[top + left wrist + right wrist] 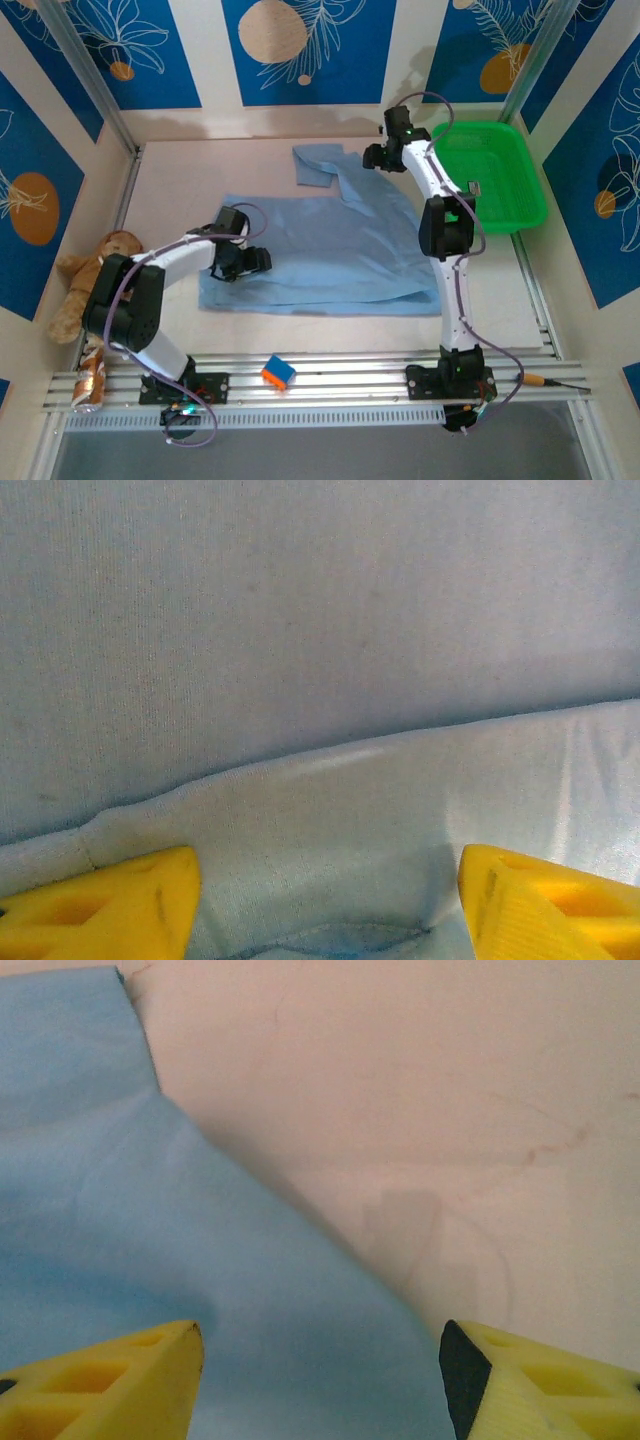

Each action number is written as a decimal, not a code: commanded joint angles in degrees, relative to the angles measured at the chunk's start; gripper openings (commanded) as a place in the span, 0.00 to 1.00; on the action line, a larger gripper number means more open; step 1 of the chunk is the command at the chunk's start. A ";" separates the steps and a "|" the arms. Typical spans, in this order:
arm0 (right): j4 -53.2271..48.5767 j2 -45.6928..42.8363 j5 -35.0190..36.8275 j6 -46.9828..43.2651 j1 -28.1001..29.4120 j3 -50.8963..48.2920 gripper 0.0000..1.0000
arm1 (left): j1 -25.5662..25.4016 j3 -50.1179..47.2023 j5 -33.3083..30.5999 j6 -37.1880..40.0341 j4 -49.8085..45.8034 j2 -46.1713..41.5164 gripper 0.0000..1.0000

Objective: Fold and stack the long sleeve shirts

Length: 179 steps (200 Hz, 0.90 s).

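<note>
- One long sleeve shirt (330, 250), light blue, lies spread nearly flat in the middle of the table (190, 180). A part of it is doubled over toward the far wall.
- Low over the shirt's near-left part is the left gripper (243, 263). Its wrist view shows its yellow fingers (110, 905) spread apart above a hem line, pinching nothing.
- At the shirt's far-right edge is the right gripper (383, 153). Its claw is also spread, with the cloth edge and bare table between the tips, and holds nothing.
- The fabric looks thin, light and limp. It will probably sag and wrinkle when lifted, and it may slide on the smooth tabletop.
- The best holds seem to be hems, edges or corners, pinched so that only the wanted layer rises.
- A green basket (495, 175) stands just right of the shirt, and a teddy bear (95, 275) sits at the left, apart from it.
</note>
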 commanded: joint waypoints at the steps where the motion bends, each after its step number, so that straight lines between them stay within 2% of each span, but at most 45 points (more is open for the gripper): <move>1: -5.65 5.60 -2.44 -1.50 -0.53 8.05 0.66 | 1.26 -1.59 -2.03 -0.28 -2.18 -0.97 0.70; 15: -7.17 7.93 -4.48 -1.00 -0.67 12.41 0.65 | 1.52 -1.96 -1.45 -0.06 -1.85 -2.16 0.71; 61: -6.10 8.80 -8.51 3.35 -1.28 10.11 0.66 | 1.44 -1.99 4.45 -2.97 -0.52 -6.63 0.72; 140: -3.99 11.28 -8.86 5.34 -2.20 10.41 0.64 | 1.97 5.27 3.49 1.12 -10.23 -19.37 0.77; 164: -4.26 12.49 -8.97 5.33 -2.06 12.33 0.62 | 3.60 7.45 3.11 1.37 -11.08 -20.44 0.78; 179: -3.93 13.13 -9.27 5.63 -2.13 12.73 0.57 | 5.88 8.90 2.04 1.99 -11.77 -20.00 0.79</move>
